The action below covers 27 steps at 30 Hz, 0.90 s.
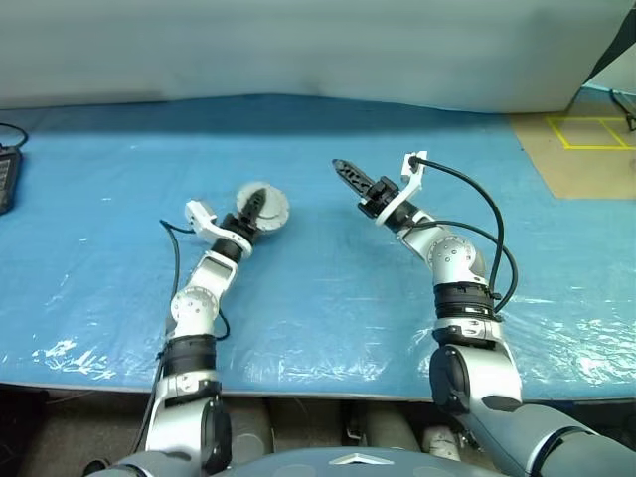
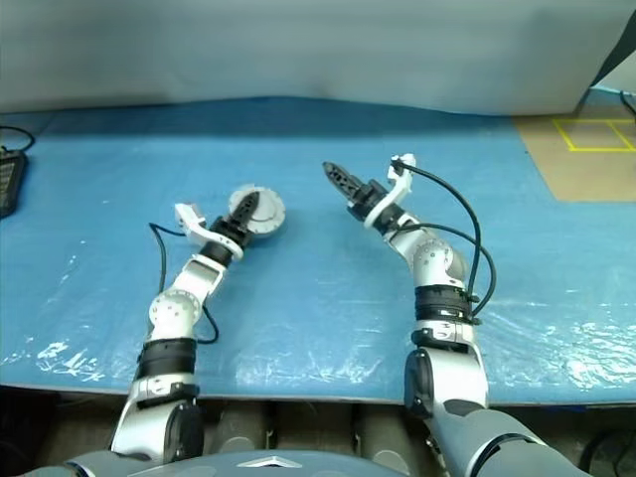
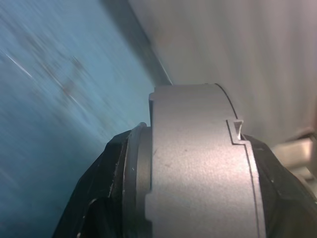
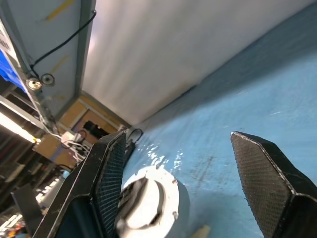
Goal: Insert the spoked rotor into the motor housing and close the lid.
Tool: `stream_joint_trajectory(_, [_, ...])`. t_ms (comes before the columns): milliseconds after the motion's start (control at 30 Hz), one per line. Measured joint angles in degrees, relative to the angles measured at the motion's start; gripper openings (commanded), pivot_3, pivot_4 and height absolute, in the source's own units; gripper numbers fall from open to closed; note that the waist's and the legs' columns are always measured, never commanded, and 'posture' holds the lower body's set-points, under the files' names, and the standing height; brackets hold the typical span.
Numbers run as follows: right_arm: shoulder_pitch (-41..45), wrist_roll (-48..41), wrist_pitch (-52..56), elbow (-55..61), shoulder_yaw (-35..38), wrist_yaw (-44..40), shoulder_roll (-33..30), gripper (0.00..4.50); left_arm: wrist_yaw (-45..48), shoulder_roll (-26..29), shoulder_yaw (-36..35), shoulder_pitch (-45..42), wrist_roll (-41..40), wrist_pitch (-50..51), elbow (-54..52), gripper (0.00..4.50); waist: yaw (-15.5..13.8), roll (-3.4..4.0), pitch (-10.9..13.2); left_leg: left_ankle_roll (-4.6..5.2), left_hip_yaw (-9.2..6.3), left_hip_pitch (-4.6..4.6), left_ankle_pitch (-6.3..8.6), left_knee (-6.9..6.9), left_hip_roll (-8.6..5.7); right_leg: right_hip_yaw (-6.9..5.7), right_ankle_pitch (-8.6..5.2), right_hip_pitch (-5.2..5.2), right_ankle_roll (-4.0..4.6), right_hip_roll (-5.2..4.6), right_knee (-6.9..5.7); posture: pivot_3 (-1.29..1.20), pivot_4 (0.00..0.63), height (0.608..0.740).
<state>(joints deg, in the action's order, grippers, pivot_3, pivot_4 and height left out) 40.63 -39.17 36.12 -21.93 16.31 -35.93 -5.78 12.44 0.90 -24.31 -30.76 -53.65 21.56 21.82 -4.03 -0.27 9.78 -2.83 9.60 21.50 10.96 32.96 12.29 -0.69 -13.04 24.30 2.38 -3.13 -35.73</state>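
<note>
Round silver motor housing [image 1: 262,207] with the grey lid [image 3: 198,163] on it, in the left half of the blue-covered desk [image 1: 328,298], nearer the far edge than the near one. Lifted off the cover. In the left wrist view seen edge-on, a smooth grey rim with a small notch, a darker ring beside it. No long axis, being round; pale flat face turned up toward the head camera.

Held across its thickness by the left gripper [image 1: 256,206]: one black finger lying over the top face, both fingers [image 3: 106,188] pressed on opposite sides of the rim in the wrist view. Jaws about half apart, filled by the part. Left forearm stretched forward and a little to the right from the near edge, wrist low, almost level.

Right gripper [image 4: 183,183] well apart from the housing, toward the middle of the desk, raised above the cover. Fingers spread wide, nothing between them. Pointed forward and to the left, tips tilted up. Right elbow bent, forearm rising from the near edge, black cables looping beside it.
</note>
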Motion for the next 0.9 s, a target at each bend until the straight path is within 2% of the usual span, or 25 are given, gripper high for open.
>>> stream_joint_trajectory(200, [-3.3,0.6,1.3,1.3,-3.3,-3.2,-1.9,3.48,-1.2,10.6,-8.3,-17.6,4.3,-12.4,27.8,2.63,-0.1,-0.13,0.1,0.19,-0.45,0.23,-0.12,0.03,-0.31,-0.02,0.13,0.0,-0.2,-0.04,0.05,0.0,0.15,0.74])
stream_joint_trajectory(367, [-3.3,0.9,1.2,2.8,-4.5,-3.2,-1.5,3.48,-0.2,12.8,-9.0,-23.0,9.0,-16.5,42.3,2.63,-0.8,-0.16,0.1,0.2,-0.84,0.57,-0.13,0.09,-0.41,-0.28,0.13,0.0,-0.21,-0.13,0.11,0.0,0.15,0.74])
stream_joint_trajectory(400, [-3.3,0.9,1.1,2.9,-4.6,-3.2,-1.6,3.48,0.6,12.8,-9.2,-23.2,9.3,-17.3,43.3,2.63,-0.9,-0.2,0.1,0.2,-0.9,0.59,-0.12,0.1,-0.4,-0.35,0.12,0.0,-0.2,-0.15,0.09,0.0,0.15,0.74])
stream_joint_trajectory(500, [-3.4,1.0,1.1,3.0,-5.0,-3.2,-1.6,3.53,1.0,13.9,-9.1,-24.6,11.4,-18.1,45.9,3.43,-1.3,-0.22,0.1,0.19,-0.96,0.52,-0.12,0.12,-0.39,-0.43,0.13,-0.02,-0.19,-0.2,-0.01,0.0,0.15,0.74])
stream_joint_trajectory(600, [-3.5,1.3,1.1,3.0,-5.1,-3.2,-1.8,3.53,1.0,15.4,-9.2,-24.0,13.5,-20.1,47.1,4.45,-1.2,-0.22,0.1,0.05,-0.96,0.45,-0.04,0.16,-0.37,-0.44,0.14,-0.08,-0.17,-0.22,-0.03,0.0,0.15,0.74])
stream_joint_trajectory(900, [-3.3,2.3,0.9,2.2,-5.9,-4.0,-2.0,3.53,-0.6,21.6,-9.9,-15.8,18.0,-26.5,42.1,4.48,-1.4,-0.21,0.1,0.01,-1.03,0.51,-0.02,0.16,-0.36,-0.57,0.14,-0.11,-0.17,-0.25,0.01,0.0,0.15,0.74])
